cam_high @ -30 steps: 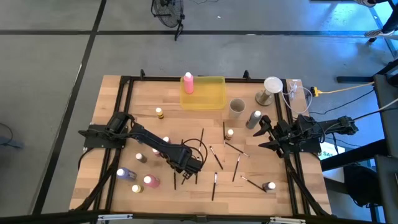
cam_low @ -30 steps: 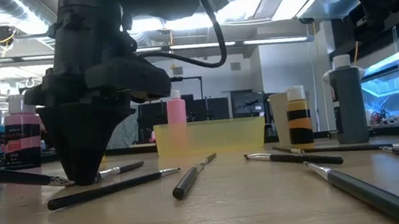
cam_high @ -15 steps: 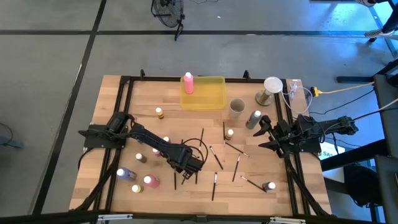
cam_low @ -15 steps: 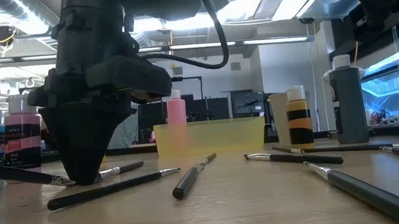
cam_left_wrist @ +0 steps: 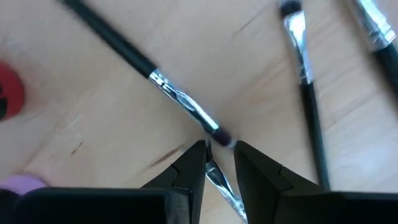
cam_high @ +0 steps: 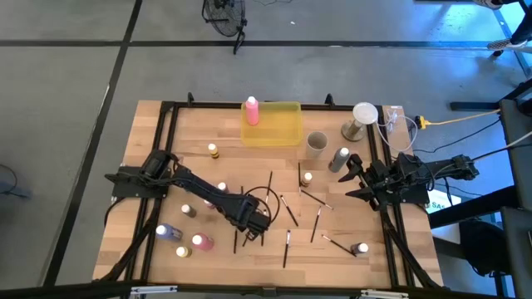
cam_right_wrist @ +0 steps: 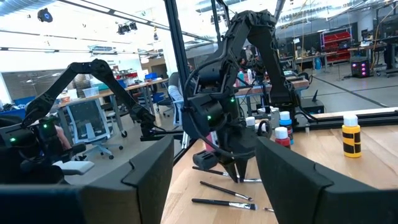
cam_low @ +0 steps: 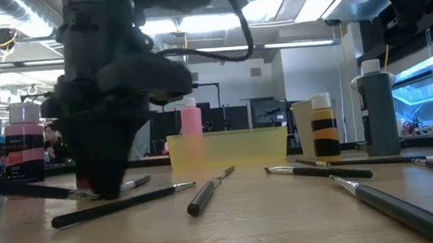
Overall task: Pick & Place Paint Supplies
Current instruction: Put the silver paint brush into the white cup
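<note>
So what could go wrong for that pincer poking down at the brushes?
The left pincer has its tips down around a thin paintbrush lying flat on the table; it may slip out. Another paintbrush lies close by and could get nudged. The right pincer waits at the table's edge.

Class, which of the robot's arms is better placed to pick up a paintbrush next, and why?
Left. The left gripper is down at the table among the brushes, its fingers astride a paintbrush. The right gripper waits at the table's right edge, open.
</note>
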`<move>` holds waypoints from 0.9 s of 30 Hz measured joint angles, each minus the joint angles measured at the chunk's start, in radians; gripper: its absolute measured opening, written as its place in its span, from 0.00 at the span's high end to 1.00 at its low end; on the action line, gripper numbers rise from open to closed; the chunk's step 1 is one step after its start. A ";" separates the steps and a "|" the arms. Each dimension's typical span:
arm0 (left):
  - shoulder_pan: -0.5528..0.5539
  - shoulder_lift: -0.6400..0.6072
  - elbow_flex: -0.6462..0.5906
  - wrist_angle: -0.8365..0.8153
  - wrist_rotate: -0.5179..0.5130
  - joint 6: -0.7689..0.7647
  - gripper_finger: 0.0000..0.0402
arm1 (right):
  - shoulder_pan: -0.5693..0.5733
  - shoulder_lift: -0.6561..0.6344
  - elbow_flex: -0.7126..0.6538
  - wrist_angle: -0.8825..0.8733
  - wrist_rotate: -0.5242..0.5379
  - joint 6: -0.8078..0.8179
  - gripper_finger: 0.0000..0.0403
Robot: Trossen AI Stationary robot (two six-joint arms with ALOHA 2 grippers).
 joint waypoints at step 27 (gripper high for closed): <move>0.001 0.000 0.002 0.012 -0.009 -0.009 0.80 | 0.000 0.000 0.000 0.000 0.000 0.000 0.43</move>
